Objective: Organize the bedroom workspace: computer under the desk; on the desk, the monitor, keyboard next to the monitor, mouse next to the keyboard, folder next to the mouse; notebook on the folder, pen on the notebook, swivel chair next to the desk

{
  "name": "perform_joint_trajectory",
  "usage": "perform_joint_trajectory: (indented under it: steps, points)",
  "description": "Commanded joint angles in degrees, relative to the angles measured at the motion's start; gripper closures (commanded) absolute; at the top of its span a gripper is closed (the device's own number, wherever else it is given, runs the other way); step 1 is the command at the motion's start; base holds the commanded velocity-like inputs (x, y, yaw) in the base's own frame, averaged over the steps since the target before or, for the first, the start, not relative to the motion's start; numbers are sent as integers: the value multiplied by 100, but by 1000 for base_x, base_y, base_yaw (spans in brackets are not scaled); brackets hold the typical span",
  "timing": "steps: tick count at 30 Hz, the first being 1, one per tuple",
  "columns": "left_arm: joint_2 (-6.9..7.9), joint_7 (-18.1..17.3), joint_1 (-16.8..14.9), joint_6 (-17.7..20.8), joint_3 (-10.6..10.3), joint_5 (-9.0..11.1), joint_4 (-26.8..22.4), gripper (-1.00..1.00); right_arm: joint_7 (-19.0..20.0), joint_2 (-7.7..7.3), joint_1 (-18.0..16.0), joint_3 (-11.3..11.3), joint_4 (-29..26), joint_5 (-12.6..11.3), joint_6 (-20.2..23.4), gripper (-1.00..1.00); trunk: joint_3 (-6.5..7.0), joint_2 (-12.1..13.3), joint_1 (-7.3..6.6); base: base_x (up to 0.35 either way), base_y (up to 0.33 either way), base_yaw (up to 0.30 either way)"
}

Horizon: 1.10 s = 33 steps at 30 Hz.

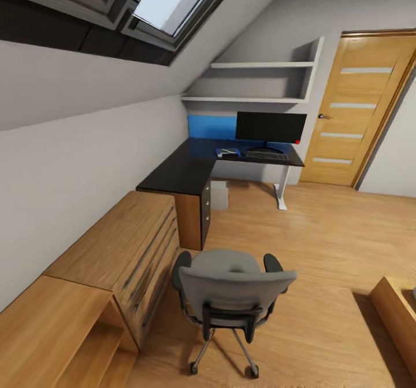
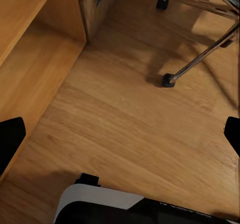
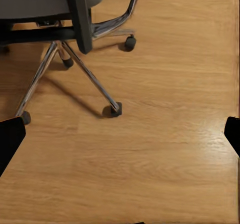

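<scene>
The swivel chair (image 1: 231, 288) stands close in front of me with its back toward me and a bare grey seat. Beyond it is the black-topped desk (image 1: 185, 171). On the desk's far wing stand the monitor (image 1: 270, 128) and, in front of it, the keyboard (image 1: 267, 155), with the blue folder (image 1: 227, 152) to its left. The grey computer (image 1: 219, 195) sits under the desk. Mouse, notebook and pen are too small to make out. My left gripper (image 2: 120, 136) and right gripper (image 3: 120, 134) hang open over bare floor, near the chair's castors (image 3: 116, 108).
A light-wood dresser (image 1: 136, 243) and a low wooden shelf unit (image 1: 58, 330) line the left wall. A wooden door (image 1: 358, 110) is at the back right, with white wall shelves (image 1: 260, 81) above the desk. Wooden furniture (image 1: 398, 313) juts in at the right.
</scene>
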Motion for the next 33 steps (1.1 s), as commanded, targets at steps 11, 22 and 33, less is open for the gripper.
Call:
perform_joint_trajectory:
  steps: [11, 22, 33]
  points:
    - [4, 57, -11, -32, -48, 0, -22, -100, -37, 7, -4, 57, 8, -15, -13, -100, -12, -13, 4, 0, 0, -300]
    - [4, 62, -11, -32, -48, 0, -20, -100, -30, 16, -3, 86, 10, 27, -16, -100, -12, -13, 4, 0, 176, -195]
    - [4, 62, -11, -32, -48, 0, -22, -100, -20, 14, -1, 88, 11, 51, -22, -100, -12, -13, 4, -67, 97, -8]
